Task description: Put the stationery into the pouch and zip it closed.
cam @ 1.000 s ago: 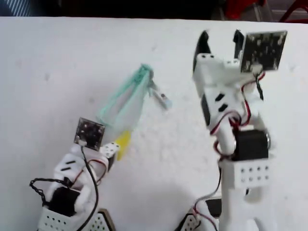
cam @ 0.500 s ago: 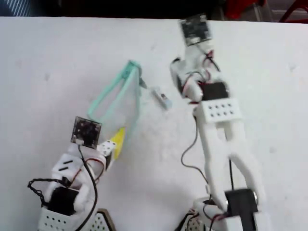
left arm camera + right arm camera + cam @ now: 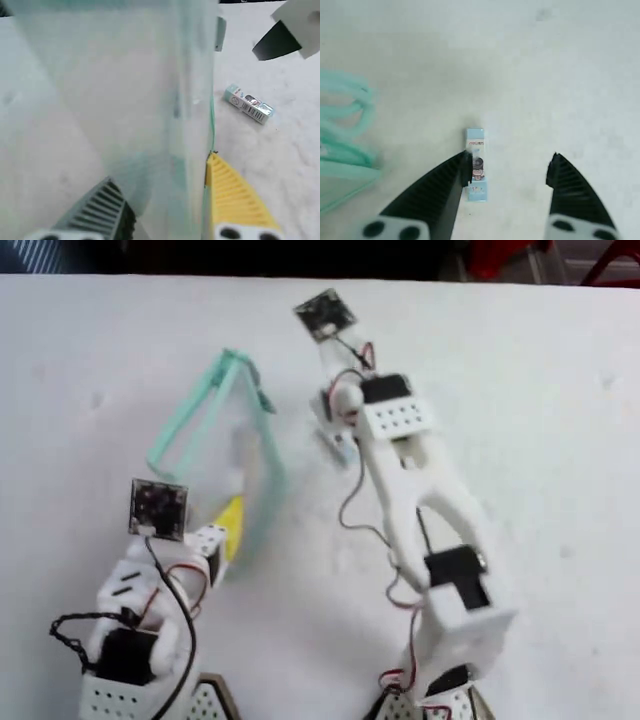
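The left end effector (image 3: 160, 170) pinches the translucent pouch (image 3: 125, 100), whose mouth gapes near the small stationery box (image 3: 477, 167) on the surface (image 3: 545, 60). The right end effector (image 3: 510, 157) hangs spread over the box, off-centre. Closing from there could skid or twist it away.

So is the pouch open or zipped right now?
Open. The pouch has its green rim spread into a triangle; left gripper holds it.
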`<action>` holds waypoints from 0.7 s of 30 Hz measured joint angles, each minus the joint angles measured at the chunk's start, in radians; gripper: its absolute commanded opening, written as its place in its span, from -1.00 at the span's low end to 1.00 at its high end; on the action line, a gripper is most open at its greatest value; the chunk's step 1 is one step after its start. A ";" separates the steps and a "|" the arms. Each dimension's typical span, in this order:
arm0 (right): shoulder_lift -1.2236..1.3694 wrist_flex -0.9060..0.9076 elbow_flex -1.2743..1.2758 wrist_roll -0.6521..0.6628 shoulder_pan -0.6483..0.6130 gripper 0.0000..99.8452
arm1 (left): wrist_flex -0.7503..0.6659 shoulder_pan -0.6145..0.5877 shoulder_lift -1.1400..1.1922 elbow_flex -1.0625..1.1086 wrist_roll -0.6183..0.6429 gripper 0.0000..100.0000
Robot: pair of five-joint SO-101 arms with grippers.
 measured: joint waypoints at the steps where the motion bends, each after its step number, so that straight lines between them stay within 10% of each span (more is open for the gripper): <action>1: 0.035 0.038 -0.049 0.002 -0.006 -0.53 | 0.000 0.000 0.000 0.000 0.003 -0.59; 21: 0.566 0.278 -0.559 0.003 -0.006 -0.56 | 0.000 0.000 0.000 0.000 0.003 -0.59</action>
